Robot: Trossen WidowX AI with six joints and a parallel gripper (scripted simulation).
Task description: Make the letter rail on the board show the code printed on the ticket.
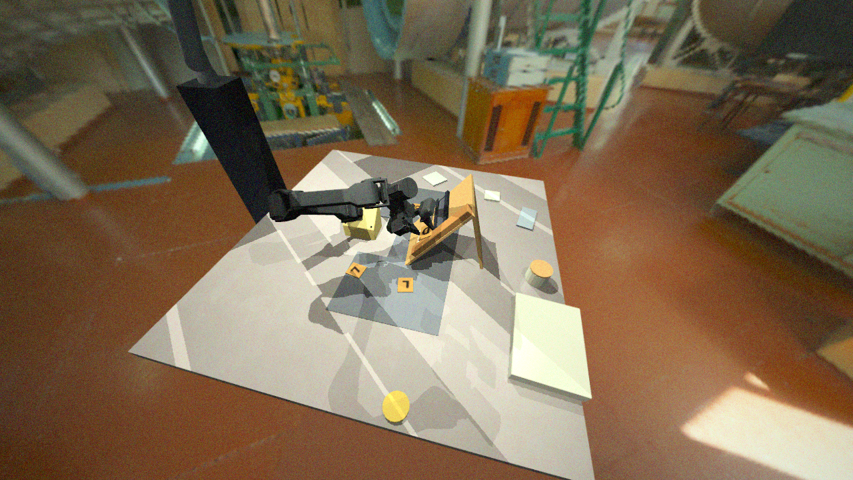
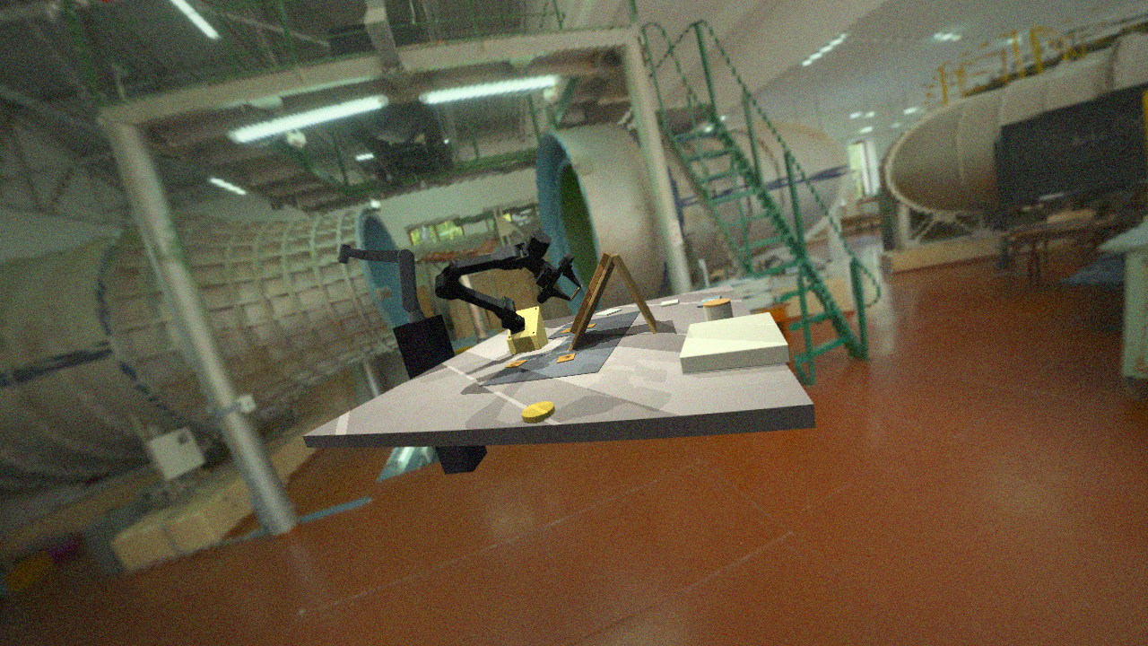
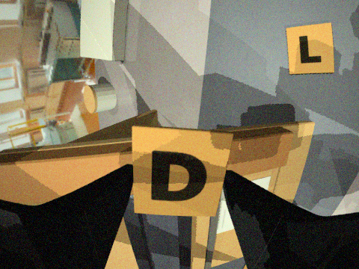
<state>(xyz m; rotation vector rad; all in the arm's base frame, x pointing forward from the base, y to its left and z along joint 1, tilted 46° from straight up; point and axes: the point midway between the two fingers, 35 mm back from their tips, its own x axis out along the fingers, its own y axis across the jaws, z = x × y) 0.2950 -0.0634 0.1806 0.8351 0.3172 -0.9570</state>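
My gripper (image 1: 424, 228) (image 2: 577, 291) (image 3: 179, 175) is shut on the D tile (image 3: 179, 183), whose letter is upright in the wrist view. It holds the tile in front of the tilted board (image 1: 462, 194) (image 2: 592, 299) (image 3: 56, 173); any contact is unclear. The dark rail (image 1: 443, 205) (image 3: 185, 239) is partly behind the tile. A white ticket (image 3: 263, 184) is mostly hidden, its print unreadable. An L tile (image 1: 405, 285) (image 2: 566, 357) (image 3: 310, 48) lies on the blue-grey mat (image 1: 417, 319). Another tile (image 1: 356, 270) (image 2: 516, 363) lies beside it. Farther tiles are partly hidden.
A yellow box (image 1: 360, 228) (image 2: 527, 333) stands behind the arm. A pale slab (image 1: 548, 340) (image 2: 734, 341) (image 3: 96, 30) and a cylinder (image 1: 539, 274) (image 2: 717, 310) (image 3: 106, 98) lie right of the board. A yellow disc (image 1: 396, 407) (image 2: 537, 412) lies near the front edge.
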